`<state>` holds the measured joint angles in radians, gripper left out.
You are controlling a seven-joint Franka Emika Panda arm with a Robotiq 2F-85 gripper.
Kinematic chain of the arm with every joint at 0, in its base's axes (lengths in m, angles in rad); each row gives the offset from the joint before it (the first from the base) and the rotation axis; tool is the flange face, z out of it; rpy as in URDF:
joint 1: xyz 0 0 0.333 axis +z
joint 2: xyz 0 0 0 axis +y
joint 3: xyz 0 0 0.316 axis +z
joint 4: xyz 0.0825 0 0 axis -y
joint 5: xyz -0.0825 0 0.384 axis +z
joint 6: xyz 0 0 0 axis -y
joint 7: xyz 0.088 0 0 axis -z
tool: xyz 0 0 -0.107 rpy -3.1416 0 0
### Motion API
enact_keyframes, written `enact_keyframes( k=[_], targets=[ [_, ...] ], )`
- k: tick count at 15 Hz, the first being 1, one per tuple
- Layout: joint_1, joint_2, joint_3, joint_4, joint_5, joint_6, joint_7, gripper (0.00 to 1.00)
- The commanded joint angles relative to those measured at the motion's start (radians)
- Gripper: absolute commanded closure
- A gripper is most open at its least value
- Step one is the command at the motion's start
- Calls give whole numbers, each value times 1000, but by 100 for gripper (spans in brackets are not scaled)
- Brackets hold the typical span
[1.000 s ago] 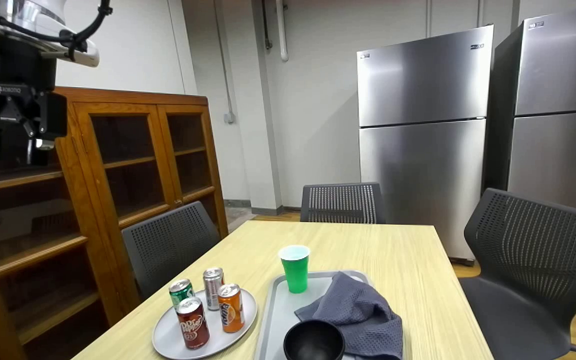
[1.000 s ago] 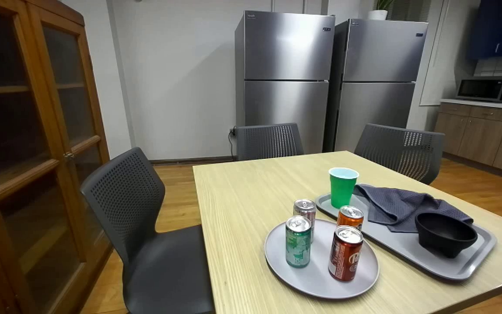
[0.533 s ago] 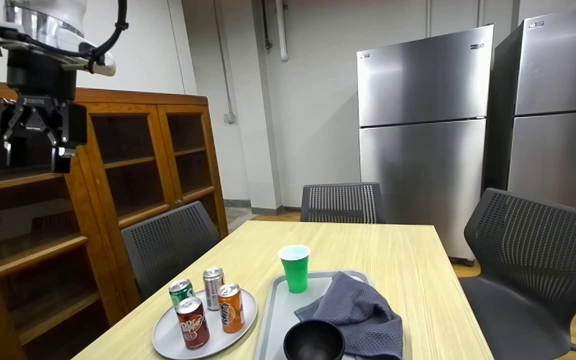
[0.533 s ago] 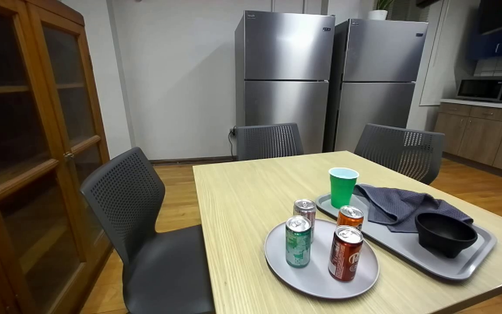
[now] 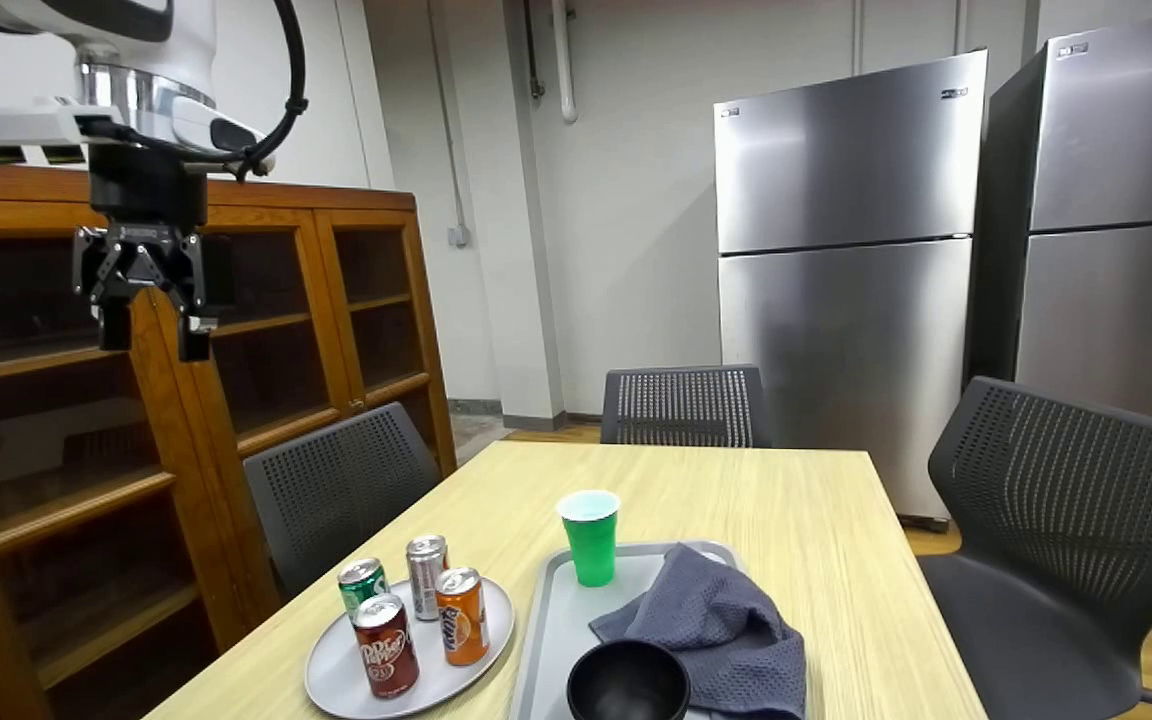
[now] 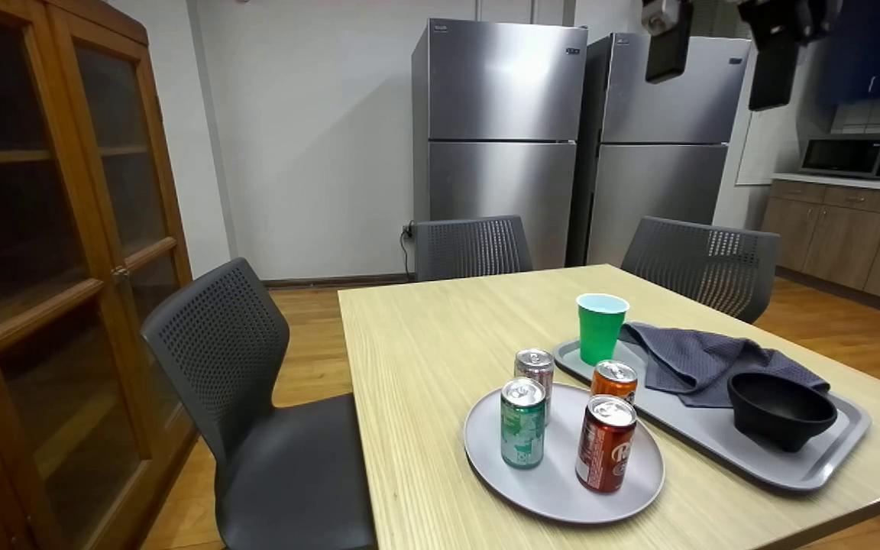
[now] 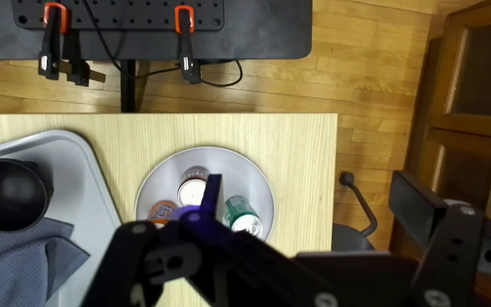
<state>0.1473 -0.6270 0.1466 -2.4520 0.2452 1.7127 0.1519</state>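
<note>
- soda cans (image 6: pixel 608 447), four upright, stand on the round plate (image 6: pixel 560 458), unshifted since a second ago.
- my gripper (image 5: pixel 155 341) has drifted toward 4 o'clock in an exterior view; its fingers (image 6: pixel 774 76) now hang into an exterior view at 2 o'clock, unseen at that spot a second ago.
- i have the gripper released: fingers spread wide, well above the cans.
- on the plate's dial, in an exterior view, i see the silver can (image 5: pixel 426 578) at 1 o'clock, orange can (image 5: pixel 462 617) at 3, dark red can (image 5: pixel 385 647) at 7, green can (image 5: pixel 361 578) at 10.
- i notice shiny metal can tops and printed sides; the plate is matte gray, thin-rimmed.
- at the plate's 3 o'clock lies the gray tray (image 5: pixel 564 610), round-cornered, bearing a tapered green cup (image 5: pixel 592 542) with a white rim, a rumpled waffle-weave towel (image 5: pixel 711 610) and a smooth black bowl (image 5: pixel 628 685).
- the table (image 5: pixel 756 500) shows pale, straight grain.
</note>
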Motion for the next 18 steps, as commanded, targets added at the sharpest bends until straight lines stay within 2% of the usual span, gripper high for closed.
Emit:
enact_keyframes(
  k=[1,8,18],
  targets=[
    [-25,25,21,-6,-65,80,-6,0],
    [-36,61,-10,-50,-171,252,-29,0],
    [-82,209,-104,-59,-198,475,-119,0]
  ],
)
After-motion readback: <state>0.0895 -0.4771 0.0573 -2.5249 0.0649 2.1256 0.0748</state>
